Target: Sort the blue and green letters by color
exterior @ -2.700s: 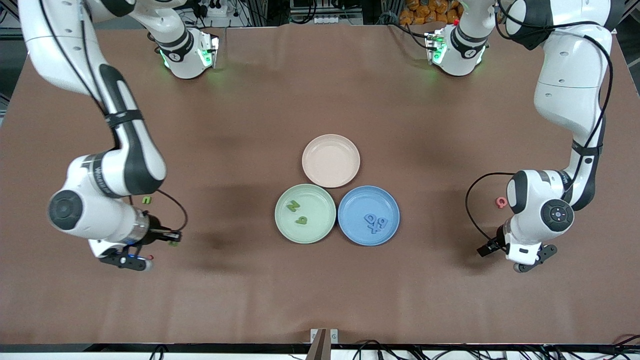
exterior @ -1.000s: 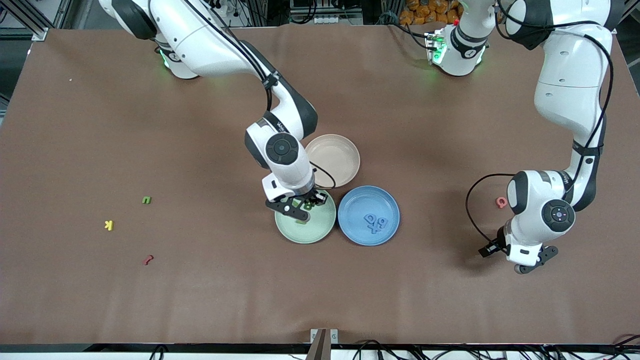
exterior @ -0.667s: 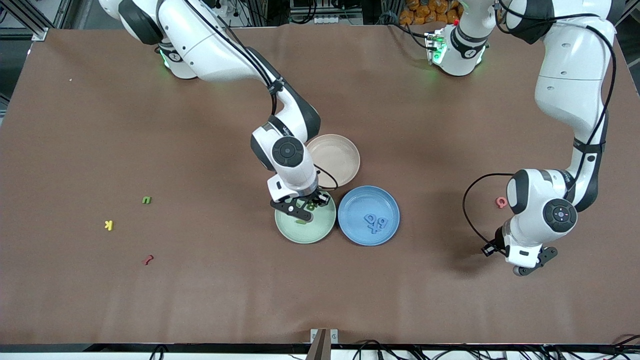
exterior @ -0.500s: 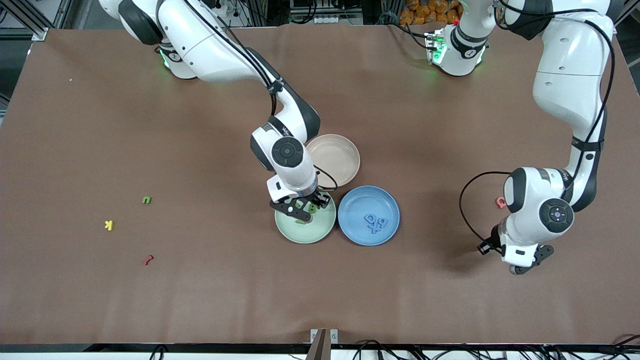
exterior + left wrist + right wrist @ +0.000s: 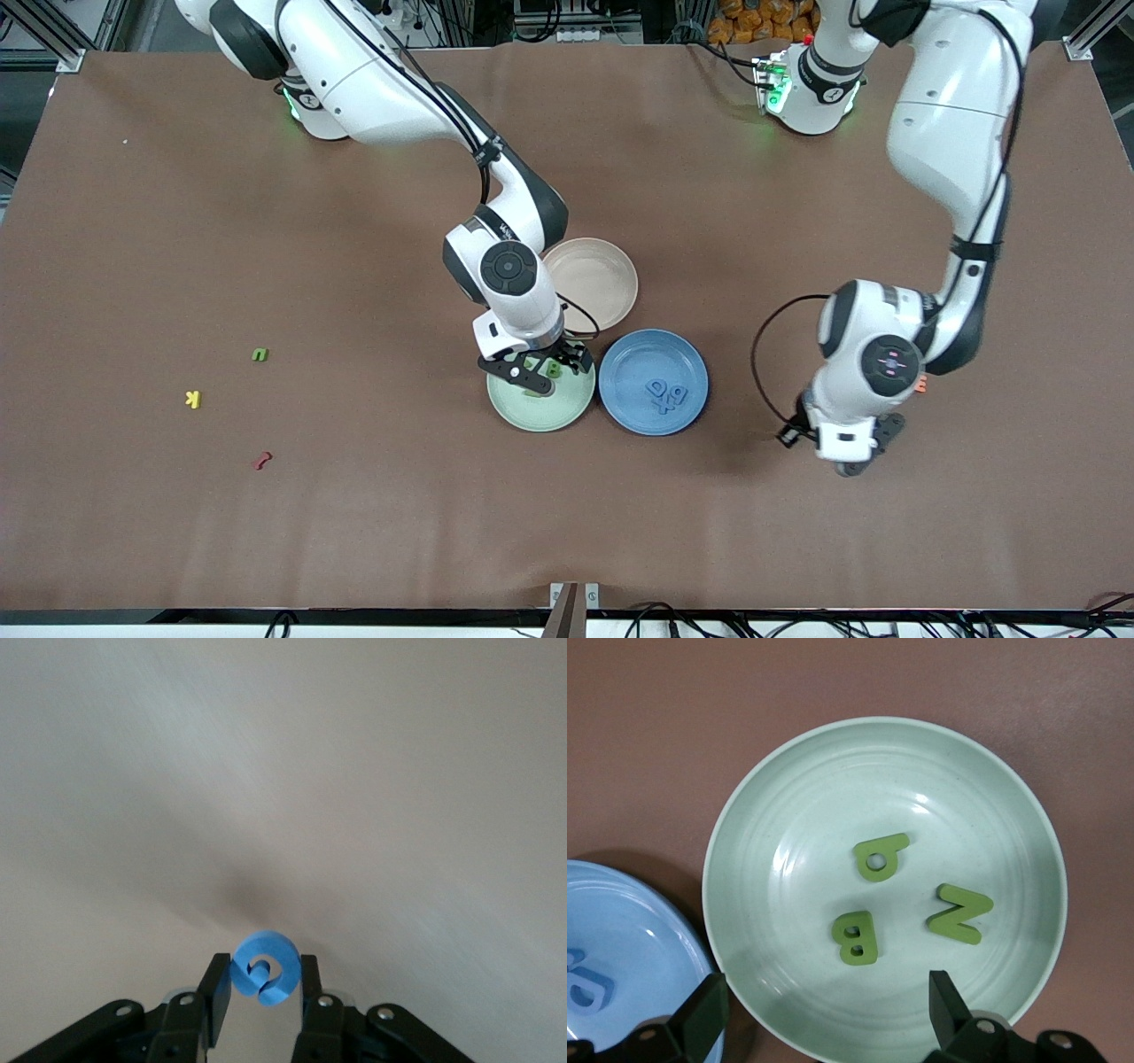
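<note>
My right gripper (image 5: 824, 1005) hangs open low over the green plate (image 5: 780, 797), nothing between its fingers. In that plate lie three green letters: p (image 5: 881, 857), B (image 5: 855, 937) and N (image 5: 959, 913). One more green letter, a u (image 5: 259, 354), lies on the table toward the right arm's end. Three blue letters (image 5: 666, 394) sit in the blue plate (image 5: 633, 354). My left gripper (image 5: 264, 979) is shut on a blue G (image 5: 266, 966). In the front view the left gripper (image 5: 842, 456) is over bare table, between the blue plate and the left arm's end.
An empty pink plate (image 5: 602, 283) stands just past the two coloured plates, partly under the right arm. A yellow K (image 5: 192, 399) and a dark red piece (image 5: 261, 460) lie near the u. An orange piece (image 5: 921, 384) peeks out beside the left arm.
The right gripper has opened over the green plate and the green B now lies in it. The left arm has carried the blue G toward the blue plate.
</note>
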Motion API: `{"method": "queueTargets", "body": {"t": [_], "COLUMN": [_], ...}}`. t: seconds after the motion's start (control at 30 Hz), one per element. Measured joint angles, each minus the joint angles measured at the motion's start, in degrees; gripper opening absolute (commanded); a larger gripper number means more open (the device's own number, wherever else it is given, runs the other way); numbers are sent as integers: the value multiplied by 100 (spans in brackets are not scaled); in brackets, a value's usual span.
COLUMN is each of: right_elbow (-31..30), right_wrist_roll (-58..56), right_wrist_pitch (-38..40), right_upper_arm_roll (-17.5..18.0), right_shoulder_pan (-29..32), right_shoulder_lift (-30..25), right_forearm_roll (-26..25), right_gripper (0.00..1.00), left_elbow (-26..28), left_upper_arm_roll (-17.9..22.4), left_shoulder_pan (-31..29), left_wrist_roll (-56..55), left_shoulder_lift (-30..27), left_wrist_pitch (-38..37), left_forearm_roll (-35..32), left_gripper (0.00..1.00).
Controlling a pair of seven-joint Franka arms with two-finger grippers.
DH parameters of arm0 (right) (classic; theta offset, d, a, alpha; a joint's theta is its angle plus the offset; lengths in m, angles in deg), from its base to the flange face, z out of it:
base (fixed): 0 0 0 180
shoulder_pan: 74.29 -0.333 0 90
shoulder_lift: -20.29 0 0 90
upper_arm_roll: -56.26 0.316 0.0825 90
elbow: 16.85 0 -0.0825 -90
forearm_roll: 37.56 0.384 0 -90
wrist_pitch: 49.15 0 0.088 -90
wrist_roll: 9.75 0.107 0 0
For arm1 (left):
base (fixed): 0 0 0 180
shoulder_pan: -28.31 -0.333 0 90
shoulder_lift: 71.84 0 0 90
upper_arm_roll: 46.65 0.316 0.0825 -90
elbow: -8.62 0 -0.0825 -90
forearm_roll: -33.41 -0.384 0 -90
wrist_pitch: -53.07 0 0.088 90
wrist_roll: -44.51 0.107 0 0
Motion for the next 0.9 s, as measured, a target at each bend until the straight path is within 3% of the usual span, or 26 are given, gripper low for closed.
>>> {"method": "queueTargets", "body": {"t": [0.4,0.7,0.9], "right_elbow": [525,701,699], "right_wrist_roll": [40,46,23], "right_wrist_pitch": [1143,2271,2918], "right_upper_arm_roll": [-32,86,112], "right_shoulder_pan": [134,613,868], "right_shoulder_lift": [-93,-711,-1114], "right_forearm_roll": [2,4,4], "right_gripper": [100,100,100], "left_elbow": [-181,-290,-297], "left_upper_arm_roll": [-33,-447,-504], "left_shoulder_pan": [1041,1158,1300], "left_wrist_roll": [-1537,-1956,-1992], "left_shoulder_lift": [-55,-66,-65], "left_wrist_pitch": [-7,-7,-7], "left_forearm_roll": [0,1,1], "left_gripper": [6,6,6]}}
